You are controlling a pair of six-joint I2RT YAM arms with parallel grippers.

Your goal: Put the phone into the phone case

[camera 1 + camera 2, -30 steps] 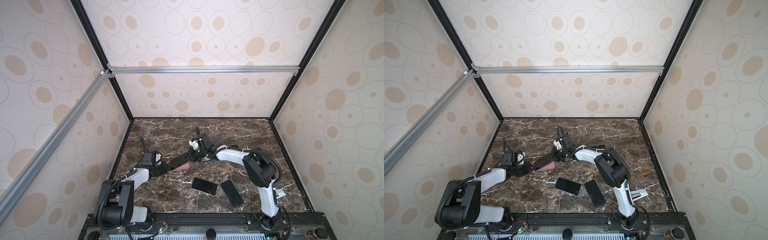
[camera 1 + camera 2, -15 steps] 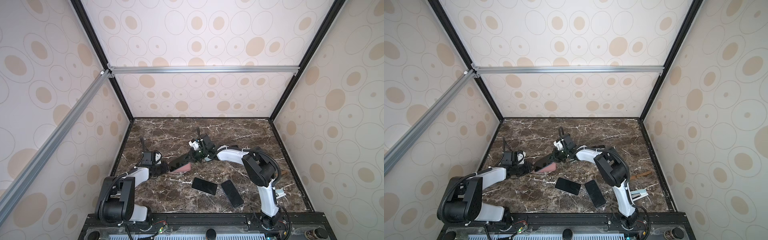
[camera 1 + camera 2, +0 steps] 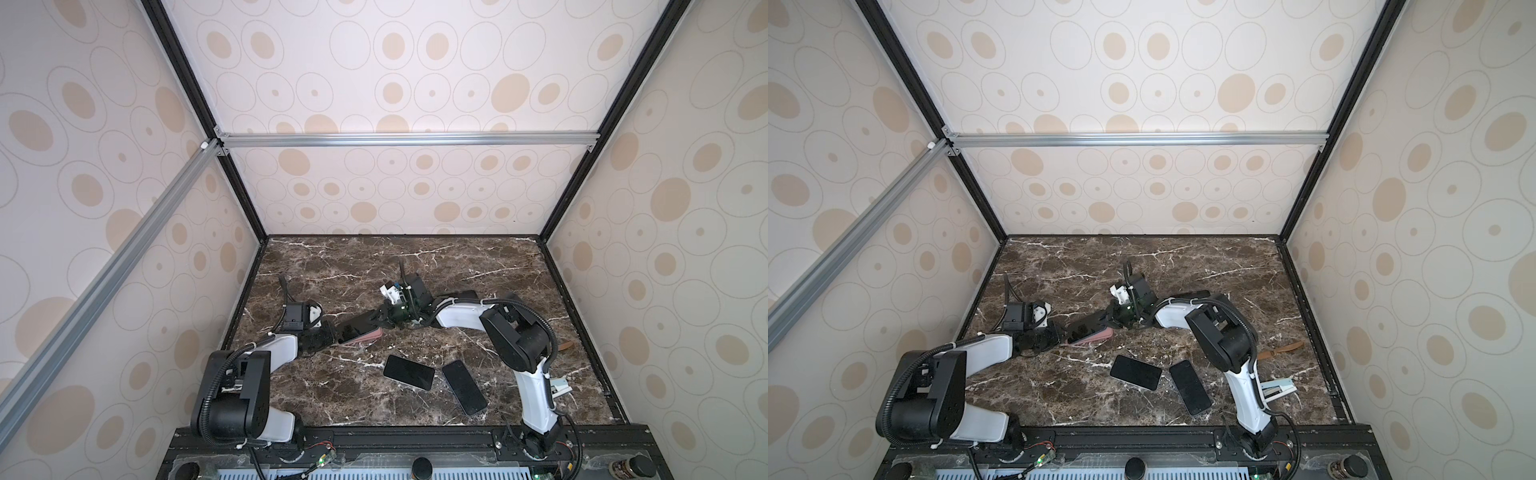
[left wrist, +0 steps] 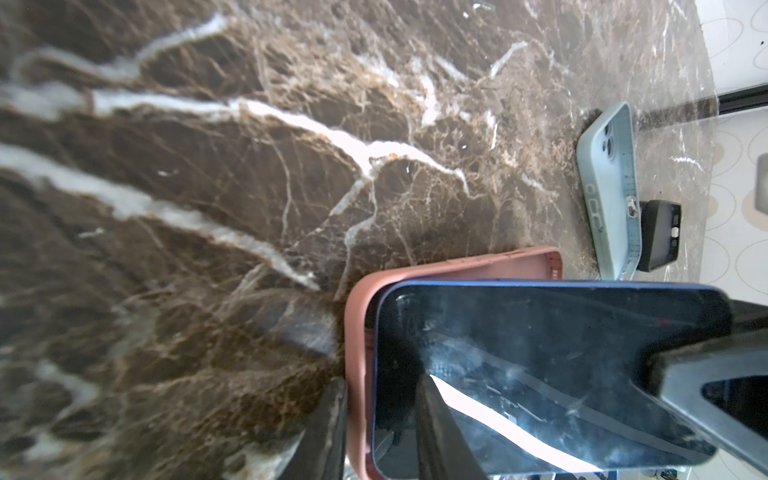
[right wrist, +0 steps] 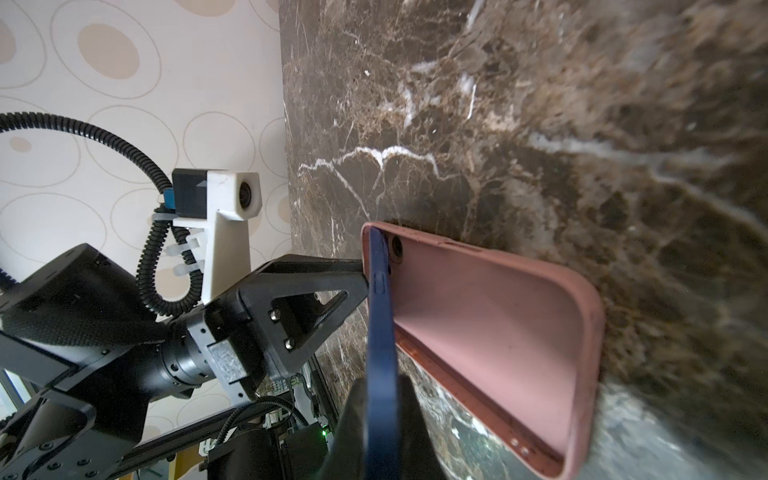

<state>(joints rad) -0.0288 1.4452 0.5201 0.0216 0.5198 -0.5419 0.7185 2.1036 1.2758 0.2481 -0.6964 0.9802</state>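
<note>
Over the last second little has moved: the right gripper (image 3: pixel 380 319), clamped on the phone (image 4: pixel 540 374), has eased down only slightly. The phone's 8 o'clock end sits in the case (image 5: pixel 478 324), pinched there by the narrowed jaws of the left gripper (image 3: pixel 332 333). Its 2 o'clock end still stands clear, so seating looks unfinished

The marble table (image 3: pixel 415 270) carries 2 black phones (image 3: pixel 408 372) near 5 o'clock. A pink phone case (image 3: pixel 365 336) lies toward 9 o'clock, a pale blue case (image 4: pixel 609 187) at 4.
</note>
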